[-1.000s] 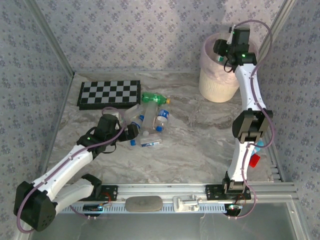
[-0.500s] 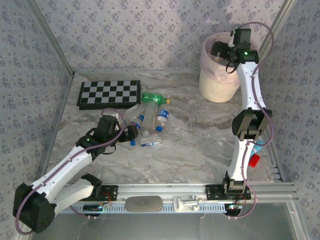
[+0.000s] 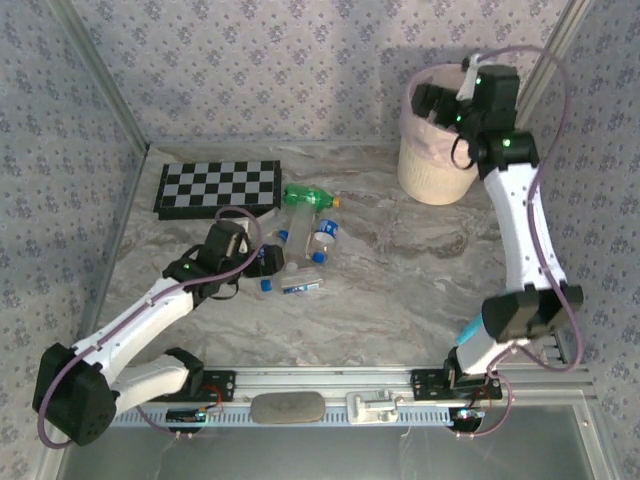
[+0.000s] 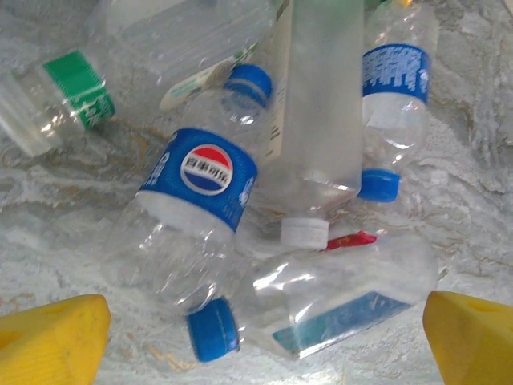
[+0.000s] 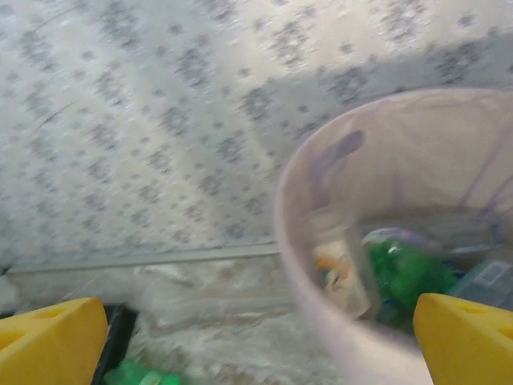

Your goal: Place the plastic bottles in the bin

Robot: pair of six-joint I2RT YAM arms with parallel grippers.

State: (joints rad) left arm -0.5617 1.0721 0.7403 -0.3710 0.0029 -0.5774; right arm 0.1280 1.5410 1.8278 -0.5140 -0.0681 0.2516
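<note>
Left hand, open, hovers over piled plastic bottles; closing on two overlapped ones could squirt one away; right hand open over bin

Grey wallpaper with a small repeating floral print covers the walls enclosing a marble-patterned tabletop. A metal rail runs along the near edge, under soft, even light.

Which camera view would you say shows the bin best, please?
The top external view: the bin stands in full at the far right, only its mouth partly behind the right arm. The right wrist view is close but blurred, catching part of the rim and something green inside.
</note>
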